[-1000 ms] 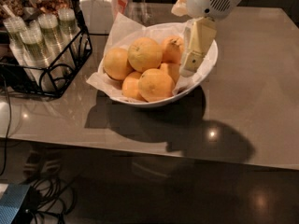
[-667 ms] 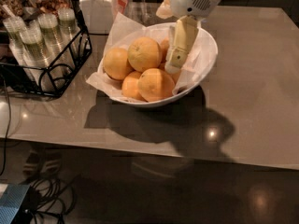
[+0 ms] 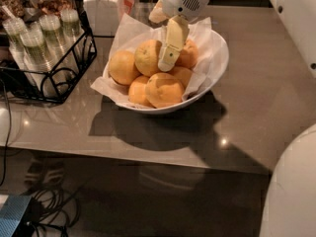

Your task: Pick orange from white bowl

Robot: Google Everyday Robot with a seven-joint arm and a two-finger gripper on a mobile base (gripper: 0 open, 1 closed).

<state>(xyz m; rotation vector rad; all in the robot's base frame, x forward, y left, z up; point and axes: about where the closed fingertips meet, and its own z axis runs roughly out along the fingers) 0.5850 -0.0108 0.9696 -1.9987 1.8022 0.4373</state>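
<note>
Glossy grey-brown table (image 3: pixel 247 112) is recorded as the work surface. The white bowl (image 3: pixel 217 65) is set on it, lined with crinkled white paper (image 3: pixel 123 28) and heaped with fruit. At the front of the heap a deeper-orange fruit (image 3: pixel 164 89) is seen. Behind it, on top of the pile, the orange (image 3: pixel 147 57) is found, paler and more yellow than the rest. The gripper (image 3: pixel 167 63) is hung over the bowl from above, its tip just beside the right flank of the orange and apparently touching it. The jaws are spread fully open.

The step is judged to be final alignment for the grasp. The jaws should be centred over the widest part of the orange, which calls for a small shift to the left. A gentle close is advised, since round skin may roll. A straight upward lift is advised.

Little room is left by the smaller fruit (image 3: pixel 188 53) on the right, and the paper could be dragged along. Cables (image 3: pixel 44 206) are noted on the floor at near left, a white robot body (image 3: pixel 296 191) at near right. A wire rack (image 3: pixel 74 78) of stacked cups (image 3: pixel 34 38) stands near the bowl's left side, and a glass jar (image 3: pixel 101 4) is noted beyond.
</note>
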